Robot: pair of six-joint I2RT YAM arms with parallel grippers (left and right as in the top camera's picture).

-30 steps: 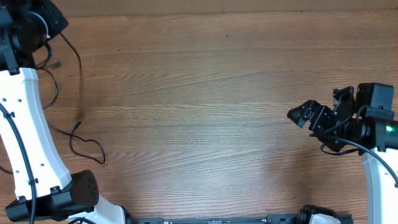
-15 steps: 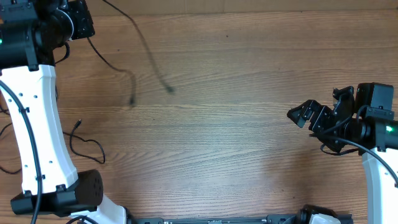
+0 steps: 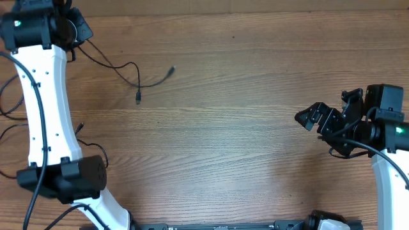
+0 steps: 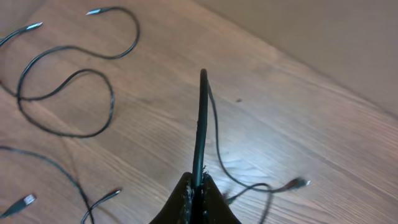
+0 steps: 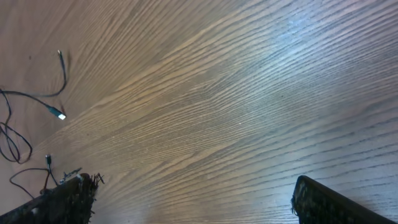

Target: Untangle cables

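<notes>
My left gripper point(image 3: 78, 30) is at the far left corner of the table and is shut on a thin black cable point(image 3: 121, 67). That cable trails right onto the wood, and its two plug ends lie near the upper left-centre. In the left wrist view the jaws point(image 4: 199, 186) pinch this cable point(image 4: 200, 124), with one plug end point(image 4: 298, 182) to the right. Other loose cables point(image 4: 68, 81) curl on the wood to the left. Another cable point(image 3: 86, 142) lies beside the left arm, partly hidden. My right gripper point(image 3: 313, 118) is open and empty at the right point(image 5: 193, 199).
The white left arm point(image 3: 45, 108) runs down the left side over part of the cables. More cable loops point(image 3: 9, 105) lie at the left edge. In the right wrist view, distant cables point(image 5: 31, 96) show far left on the wooden table point(image 3: 230, 140).
My left arm has lowered at the far left corner, still gripping the cable. The cable's free ends were flung rightward and now rest at the upper left-centre. The right arm has not moved.
</notes>
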